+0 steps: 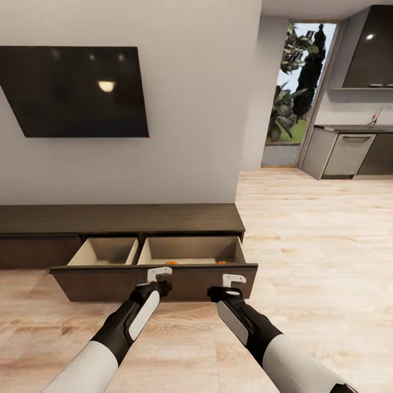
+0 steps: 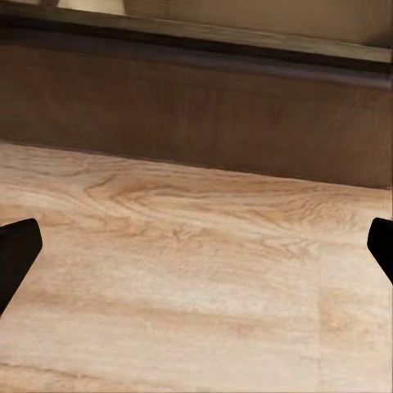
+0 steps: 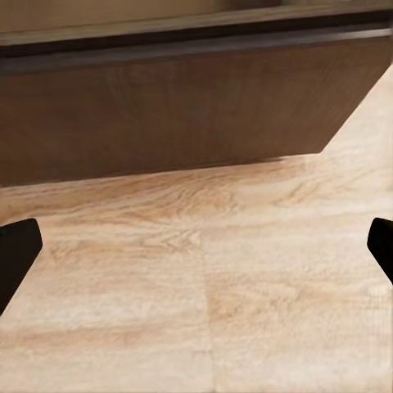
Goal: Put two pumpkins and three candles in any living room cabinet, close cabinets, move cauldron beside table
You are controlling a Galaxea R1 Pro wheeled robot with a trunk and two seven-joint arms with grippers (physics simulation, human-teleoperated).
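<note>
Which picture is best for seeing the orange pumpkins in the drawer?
The head view is best. It looks down into the open drawer, where the pumpkins peek up as two orange bits behind the drawer front. Both wrist views face the dark wood drawer front and the floor, so the front hides the pumpkins.

One cabinet (image 1: 120, 219) is seen, with one wide drawer (image 1: 155, 281) pulled out, divided into two compartments. Two pumpkins (image 1: 171, 262) (image 1: 221, 262) are counted in the right-hand compartment, only their tops visible. One television (image 1: 76, 90) is mounted above. Two grippers are counted: left gripper (image 1: 159, 274), right gripper (image 1: 233, 280).
</note>
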